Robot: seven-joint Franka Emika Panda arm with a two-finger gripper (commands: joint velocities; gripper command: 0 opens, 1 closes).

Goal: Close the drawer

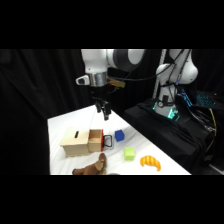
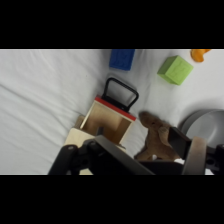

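Observation:
The drawer (image 1: 95, 141) stands pulled out of the right end of a tan wooden box (image 1: 75, 142) that has a slot on top. The drawer has light-wood walls, a red front (image 1: 102, 139) and a black loop handle (image 1: 108, 142). My gripper (image 1: 105, 113) hangs above the drawer and a little nearer the front, touching nothing. In the wrist view the open drawer (image 2: 107, 124) lies just beyond the gripper's black linkage (image 2: 115, 157), its red front (image 2: 116, 108) and handle (image 2: 120, 93) pointing away.
A blue cube (image 1: 119, 135) sits just right of the handle, also seen as the blue cube (image 2: 122, 58). A green cube (image 1: 129, 153), an orange croissant-shaped toy (image 1: 150, 162) and a brown plush toy (image 1: 92, 167) lie nearer the front. A grey round dish (image 2: 205, 125) lies beside the plush toy.

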